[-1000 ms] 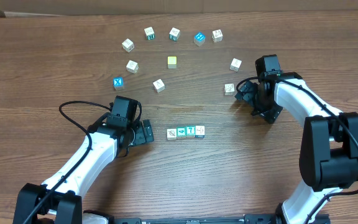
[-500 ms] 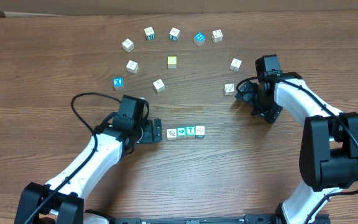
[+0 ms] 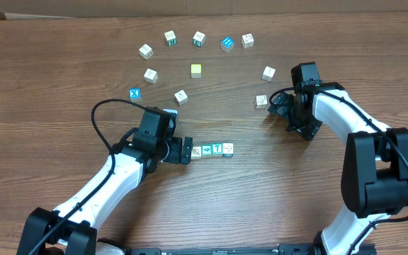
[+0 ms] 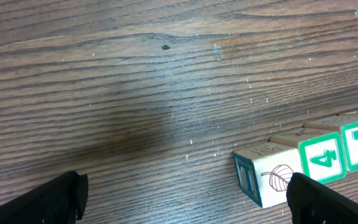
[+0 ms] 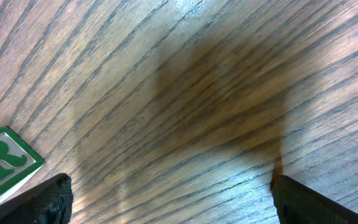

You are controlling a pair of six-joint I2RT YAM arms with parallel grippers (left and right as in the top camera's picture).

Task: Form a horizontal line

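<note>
We log the horizontal line [image 3: 212,149] of four touching cubes mid-table. Left gripper [image 3: 183,150] sits at its left end, fingers spread wide. Right gripper [image 3: 278,107] likewise spread, near a loose R cube [image 5: 2,163].

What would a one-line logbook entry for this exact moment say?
row of four cubes: touching | left fingers: open, at row's left end | right fingers: open, empty, near loose cube

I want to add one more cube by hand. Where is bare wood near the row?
Bare wood lies right of the row, toward the right arm, and below it toward the near edge. Crowded: the left gripper at the row's left end, and the loose cubes arcing above.
</note>
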